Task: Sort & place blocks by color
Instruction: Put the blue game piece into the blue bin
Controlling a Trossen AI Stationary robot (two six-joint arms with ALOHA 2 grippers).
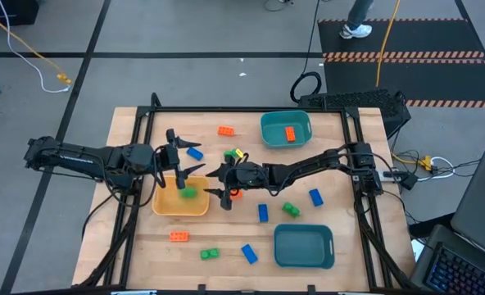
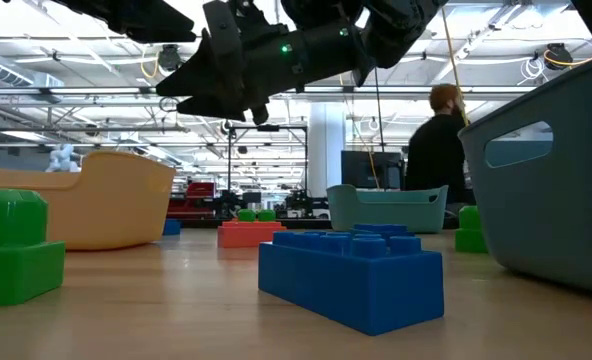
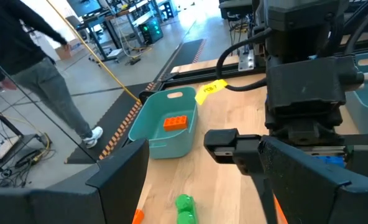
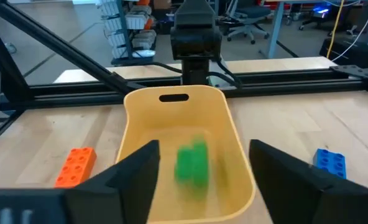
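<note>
Hovering over the yellow tray (image 1: 162, 204) in the high view, the right gripper (image 1: 218, 185) is standing with jaws spread and holding nothing, a green block (image 1: 189, 192) lying in the tray just beyond them. The left gripper (image 1: 175, 156) is waiting at the tray's far side, jaws wide and empty. One orange block (image 1: 290, 134) is sitting in the far teal tray (image 1: 269, 124); the near teal tray (image 1: 304, 259) is holding none. Other blocks are lying loose on the wooden table (image 1: 136, 246): orange (image 1: 179, 237), green (image 1: 209, 255) and blue (image 1: 249, 253) near the front edge, more blue and green near the right arm.

In the low view, a blue block (image 2: 351, 274) is filling the foreground, its studs rounded and its faces glossy, with a green block (image 2: 11, 246) at the edge and the curved yellow tray (image 2: 96, 210) behind.

In the left wrist view, the far teal tray (image 3: 153, 132) is showing its orange block (image 3: 175, 122), while a person is standing on the floor beyond the table.

In the right wrist view, the green block (image 4: 191, 164) is showing blurred inside the smooth-walled yellow tray (image 4: 234, 134), between the parted fingers (image 4: 137, 168).

These bricks are looking light, rigid and slick; gripping them across the flat side walls, below the studs, is likely the surest hold, since a shallow pinch could let one squirt free.
</note>
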